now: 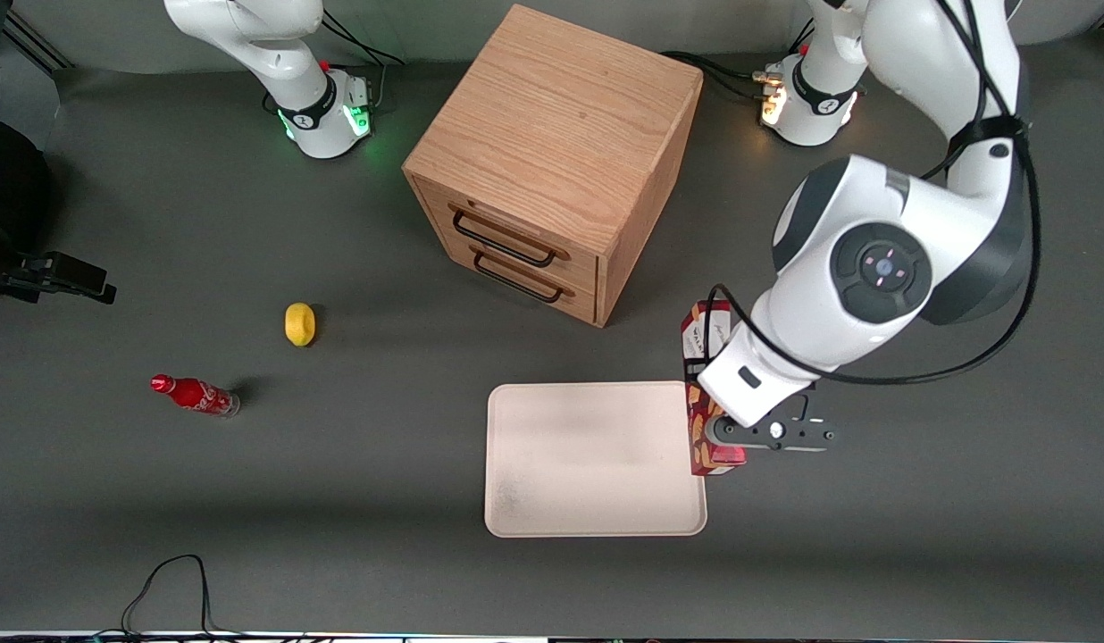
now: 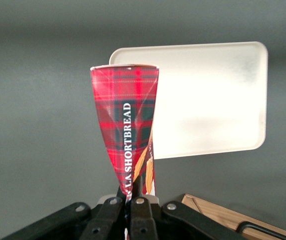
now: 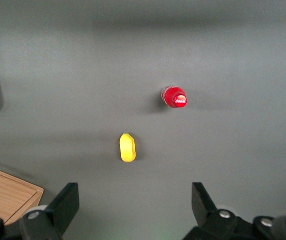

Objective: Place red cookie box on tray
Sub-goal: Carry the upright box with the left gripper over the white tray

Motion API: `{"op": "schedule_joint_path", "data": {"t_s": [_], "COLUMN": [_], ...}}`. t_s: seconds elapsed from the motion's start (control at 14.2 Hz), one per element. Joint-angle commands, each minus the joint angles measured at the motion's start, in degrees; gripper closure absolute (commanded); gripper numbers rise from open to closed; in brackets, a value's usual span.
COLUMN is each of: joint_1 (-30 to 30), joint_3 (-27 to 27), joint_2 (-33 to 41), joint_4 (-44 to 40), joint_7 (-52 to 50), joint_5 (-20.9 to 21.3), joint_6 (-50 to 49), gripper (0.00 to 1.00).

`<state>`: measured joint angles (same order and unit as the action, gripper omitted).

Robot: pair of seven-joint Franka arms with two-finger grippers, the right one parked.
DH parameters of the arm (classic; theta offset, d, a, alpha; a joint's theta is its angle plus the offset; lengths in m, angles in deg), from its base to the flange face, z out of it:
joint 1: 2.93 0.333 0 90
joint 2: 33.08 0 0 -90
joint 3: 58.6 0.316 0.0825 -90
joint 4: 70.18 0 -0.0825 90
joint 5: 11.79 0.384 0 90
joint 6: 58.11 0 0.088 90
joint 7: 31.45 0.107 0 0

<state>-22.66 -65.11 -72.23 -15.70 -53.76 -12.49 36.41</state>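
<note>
Front view: carry step. My tool (image 1: 715,439) is clamped on the long slim dark-red tartan cookie box (image 1: 702,332), held off the dark grey bench (image 1: 338,536), hanging over the rim of the flat cream-white rounded tray (image 1: 552,464) at its edge toward the working arm's end. Wrist view shows the box (image 2: 127,120) pinched between my black fingers (image 2: 114,212), tray (image 2: 217,100) under it. Next, I judge: stay over the tray edge, lower, release. My forearm slants down from above, wrist bent over the box.
</note>
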Motion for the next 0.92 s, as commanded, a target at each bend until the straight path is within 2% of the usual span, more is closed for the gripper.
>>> {"op": "schedule_joint_path", "data": {"t_s": [0.0, 0.49, 0.85], "joint_1": [-0.9, -1.5, -1.5], "joint_3": [0.6, 0.7, 0.7], "joint_2": [-6.8, -12.5, -14.5], "joint_4": [-2.0, 4.4, 4.5], "joint_7": [-1.2, -1.1, -1.2], "joint_5": [1.7, 3.9, 4.8], "joint_6": [2.9, 14.7, 18.6], "gripper": [1.00, 1.00, 1.00]}}
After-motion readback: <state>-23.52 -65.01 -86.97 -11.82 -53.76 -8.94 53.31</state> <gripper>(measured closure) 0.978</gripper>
